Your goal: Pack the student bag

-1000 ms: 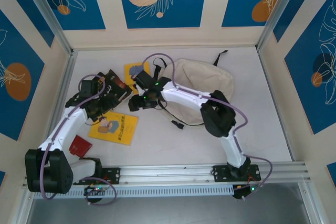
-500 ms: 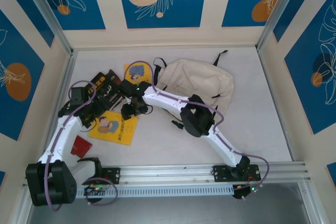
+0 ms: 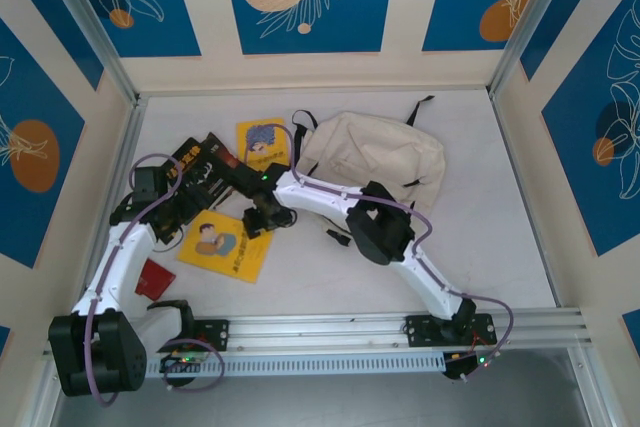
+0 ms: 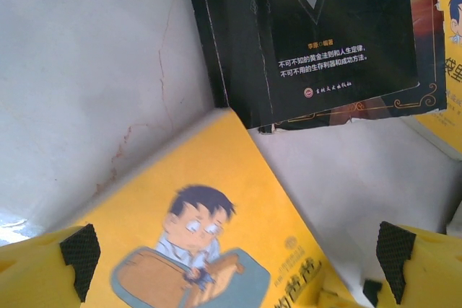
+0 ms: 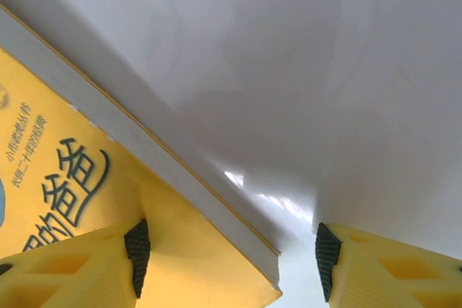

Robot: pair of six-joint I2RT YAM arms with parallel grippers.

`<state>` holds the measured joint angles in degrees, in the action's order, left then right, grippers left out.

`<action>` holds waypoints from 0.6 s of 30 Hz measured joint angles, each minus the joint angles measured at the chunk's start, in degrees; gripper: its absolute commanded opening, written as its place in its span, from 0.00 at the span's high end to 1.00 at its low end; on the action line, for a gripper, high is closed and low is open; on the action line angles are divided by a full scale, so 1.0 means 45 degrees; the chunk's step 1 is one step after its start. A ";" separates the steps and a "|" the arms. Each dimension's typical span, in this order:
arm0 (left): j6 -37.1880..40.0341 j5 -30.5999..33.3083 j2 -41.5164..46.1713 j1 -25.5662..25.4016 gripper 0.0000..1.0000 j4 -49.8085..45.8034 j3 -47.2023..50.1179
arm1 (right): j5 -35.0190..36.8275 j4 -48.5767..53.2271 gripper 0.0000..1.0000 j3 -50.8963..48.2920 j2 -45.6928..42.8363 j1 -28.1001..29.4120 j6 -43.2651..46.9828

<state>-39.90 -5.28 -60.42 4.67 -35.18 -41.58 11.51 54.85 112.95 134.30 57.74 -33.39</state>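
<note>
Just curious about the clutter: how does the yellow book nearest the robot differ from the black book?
The yellow book is bright, with a cartoon boy; the black book is dark, with a white line pattern and small print. The yellow book lies nearer the arms' bases, the black book farther back. The right gripper has open jaws astride the yellow book's edge, not the black book's. Both lie cover up on the table.

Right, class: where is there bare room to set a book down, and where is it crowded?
Bare table lies right of the bag, up to the right wall, and near the front rail right of the big yellow book. The black book and small yellow book crowd the left-centre.
</note>
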 measured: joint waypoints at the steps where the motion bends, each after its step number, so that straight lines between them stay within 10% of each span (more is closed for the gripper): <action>1: 0.0000 -0.0068 0.0000 0.0000 0.00 0.0005 0.0015 | 0.0058 -0.0029 0.37 -0.0675 -0.0408 0.0000 -0.0185; 9: 0.0000 -0.1039 -0.0024 0.0000 0.03 0.0068 0.0374 | 0.0160 0.0097 0.38 -0.5425 -0.3521 0.0000 -0.1491; 18: -0.0005 -0.1938 -0.0209 -0.0141 0.07 0.0194 0.0986 | -0.0185 -0.0034 0.36 -0.4493 -0.3755 -0.0253 -0.1239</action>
<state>-39.92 -14.00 -61.36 4.03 -34.30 -37.15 10.68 54.70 92.73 117.40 56.60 -38.96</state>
